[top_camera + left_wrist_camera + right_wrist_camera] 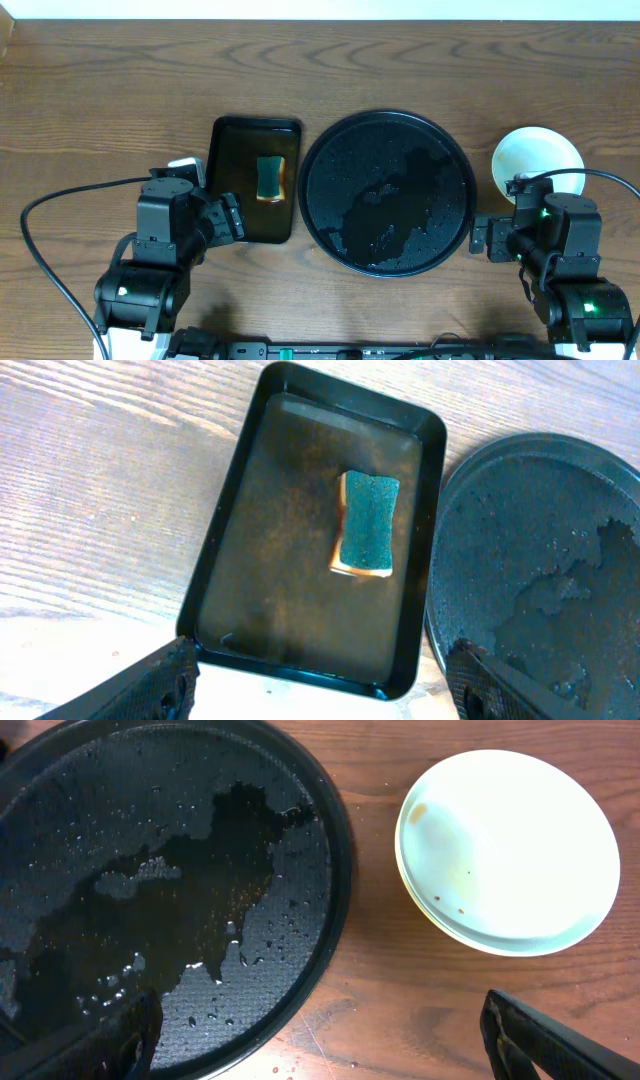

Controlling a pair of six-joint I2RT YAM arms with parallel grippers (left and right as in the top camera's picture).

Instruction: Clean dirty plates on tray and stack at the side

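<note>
The large round black tray [388, 192] holds only water, no plates; it also shows in the left wrist view [540, 560] and in the right wrist view [170, 890]. The plates [537, 158] sit stacked on the wood to its right, pale mint-blue on top with small brown specks [508, 850]. My left gripper [320, 685] is open and empty above the near edge of the rectangular tray. My right gripper [320, 1040] is open and empty over bare wood between the round tray and the stack.
A rectangular black tray [254, 180] left of the round tray holds a green-and-yellow sponge [271, 177], also seen in the left wrist view [367, 523]. Cables run across the table at the left and right.
</note>
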